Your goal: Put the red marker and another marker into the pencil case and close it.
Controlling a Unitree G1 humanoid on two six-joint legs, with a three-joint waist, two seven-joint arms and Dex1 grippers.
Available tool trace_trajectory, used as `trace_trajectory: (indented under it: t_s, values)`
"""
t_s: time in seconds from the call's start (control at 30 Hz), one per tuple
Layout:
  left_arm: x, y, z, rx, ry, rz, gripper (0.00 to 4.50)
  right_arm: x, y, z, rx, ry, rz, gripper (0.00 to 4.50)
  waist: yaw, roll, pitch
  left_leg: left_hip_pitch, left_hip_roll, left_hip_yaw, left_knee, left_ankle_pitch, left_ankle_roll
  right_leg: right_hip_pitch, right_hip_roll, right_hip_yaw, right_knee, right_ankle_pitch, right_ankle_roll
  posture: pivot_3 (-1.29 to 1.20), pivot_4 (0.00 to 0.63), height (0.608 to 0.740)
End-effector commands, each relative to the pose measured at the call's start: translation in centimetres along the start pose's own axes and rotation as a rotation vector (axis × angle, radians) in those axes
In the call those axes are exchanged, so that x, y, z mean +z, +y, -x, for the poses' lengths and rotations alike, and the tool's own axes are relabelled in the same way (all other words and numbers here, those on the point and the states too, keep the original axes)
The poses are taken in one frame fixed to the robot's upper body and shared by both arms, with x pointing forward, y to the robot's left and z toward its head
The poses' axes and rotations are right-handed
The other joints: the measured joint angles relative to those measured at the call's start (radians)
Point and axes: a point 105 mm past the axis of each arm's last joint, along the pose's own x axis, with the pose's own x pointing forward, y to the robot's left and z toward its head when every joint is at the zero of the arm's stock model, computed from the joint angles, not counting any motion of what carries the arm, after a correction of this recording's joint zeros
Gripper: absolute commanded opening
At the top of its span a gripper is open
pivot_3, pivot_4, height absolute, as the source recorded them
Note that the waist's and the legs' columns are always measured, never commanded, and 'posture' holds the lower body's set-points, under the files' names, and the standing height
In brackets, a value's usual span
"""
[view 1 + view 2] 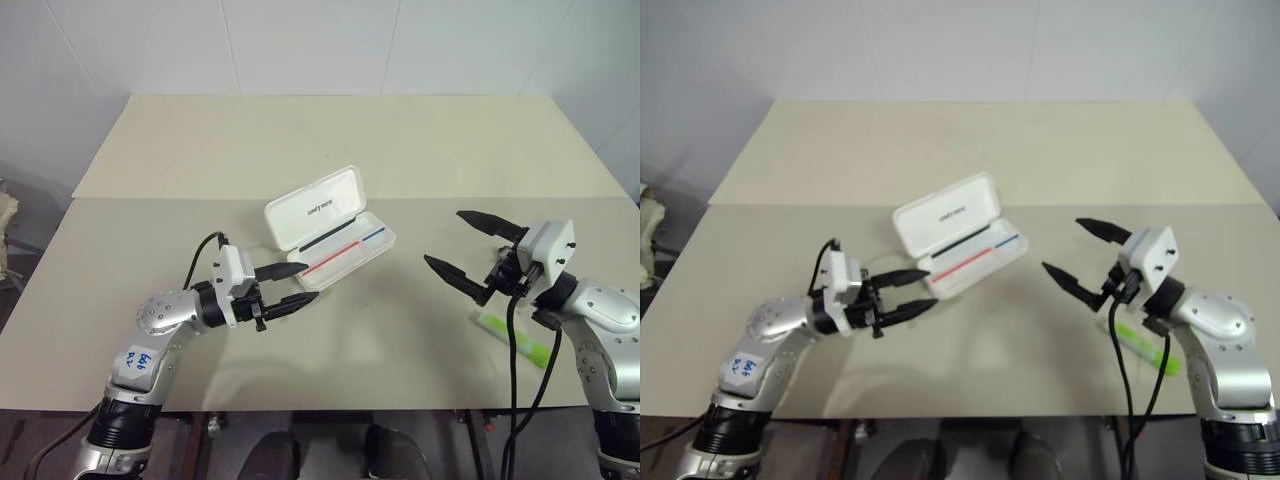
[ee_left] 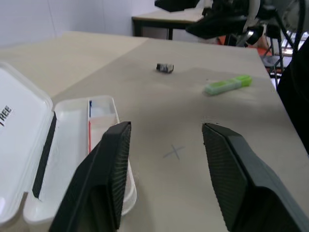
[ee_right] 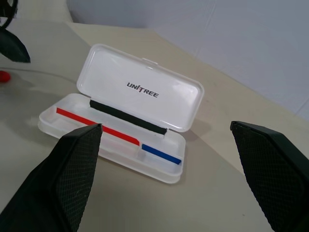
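Two markers are left to load, since neither is in the pencil case (image 1: 315,207) yet. From my head views, the case lies open on the table (image 1: 400,340) between my left claw (image 1: 308,281) and my right claw (image 1: 444,237), both spread and empty. The pale-green highlighter (image 1: 530,347) lies on the table under my right arm. My left wrist view shows a thin red-and-blue stick (image 2: 89,130) and a thin black stick (image 2: 44,154) in the tray. In my right wrist view the lid stands up. A red speck (image 3: 2,76) at the edge may be the red marker, though I cannot tell. Loading and closing both remain.
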Motion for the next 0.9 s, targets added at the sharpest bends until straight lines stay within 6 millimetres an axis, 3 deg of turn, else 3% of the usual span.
trace_trajectory:
  t_s: [0.03,0.27,0.47,0.77,0.9]
  values:
    - [-0.1,0.6,-0.6,-0.002,0.026,-0.034,2.53,2.1,0.7,-0.8,0.011,-0.066,0.033,4.50,-0.001,0.000,0.000,0.000,0.000,0.000,0.000,0.000,0.000,0.000,0.000,0.000,0.000,0.000,0.000,0.00,0.150,0.740]
    - [-1.9,1.6,-3.1,0.008,0.117,0.014,2.53,2.7,1.2,-0.9,-0.003,-0.097,0.025,4.50,0.002,-0.002,0.001,-0.001,0.000,0.001,0.001,0.000,0.000,-0.001,0.000,0.001,0.000,0.000,0.000,0.00,0.150,0.740]
    - [-3.5,1.1,-4.9,-0.063,0.184,0.043,2.53,3.2,1.4,-0.8,-0.018,-0.117,0.029,4.50,0.000,-0.002,0.001,-0.001,0.000,0.002,0.000,0.000,0.000,-0.002,0.001,0.001,0.000,0.000,0.000,0.00,0.150,0.740]
    - [-3.6,1.5,-5.7,-0.071,0.233,0.047,2.53,3.5,2.1,-0.2,-0.016,-0.114,0.025,4.50,0.001,-0.003,0.002,0.000,0.000,0.003,0.000,0.000,0.000,-0.002,0.001,0.002,0.001,0.000,0.000,0.00,0.150,0.740]
    - [-4.2,1.4,-5.9,-0.072,0.296,0.048,2.53,3.3,2.6,0.4,0.062,-0.069,0.012,4.50,0.000,-0.004,0.002,0.000,0.000,0.006,0.000,0.000,0.000,-0.002,0.001,0.004,0.001,0.000,0.001,0.00,0.150,0.740]
